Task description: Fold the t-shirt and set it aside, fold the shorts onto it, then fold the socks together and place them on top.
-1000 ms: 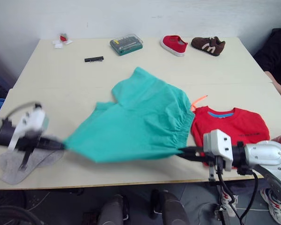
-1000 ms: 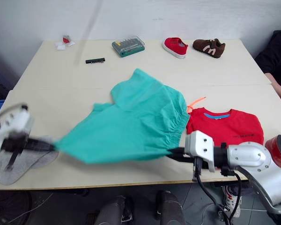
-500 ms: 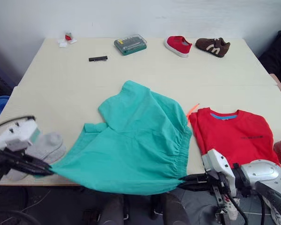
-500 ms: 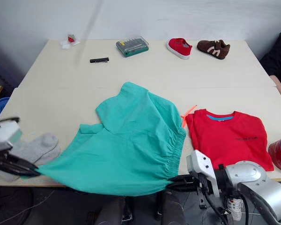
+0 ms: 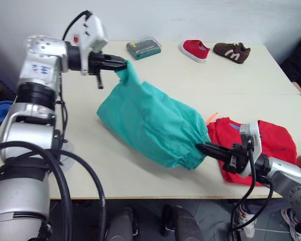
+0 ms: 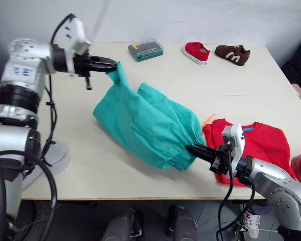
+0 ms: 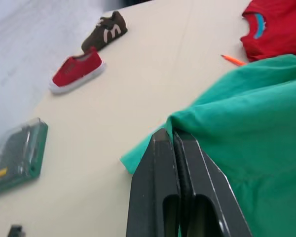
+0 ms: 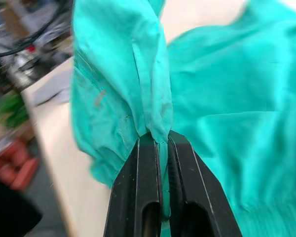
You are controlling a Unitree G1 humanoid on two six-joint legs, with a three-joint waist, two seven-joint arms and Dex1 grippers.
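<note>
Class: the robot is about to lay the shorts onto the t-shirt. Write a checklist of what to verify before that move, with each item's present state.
1. Left gripper shut on the shorts: ok.
2. Right gripper shut on the shorts' gathered edge: ok.
3. Shorts lifted and stretched between the grippers: ok.
4. T-shirt folded flat: cannot tell, partly hidden by the right arm.
5. Shorts over the t-shirt: not ok, mostly beside it.
6. Socks clear of the path: ok.
</note>
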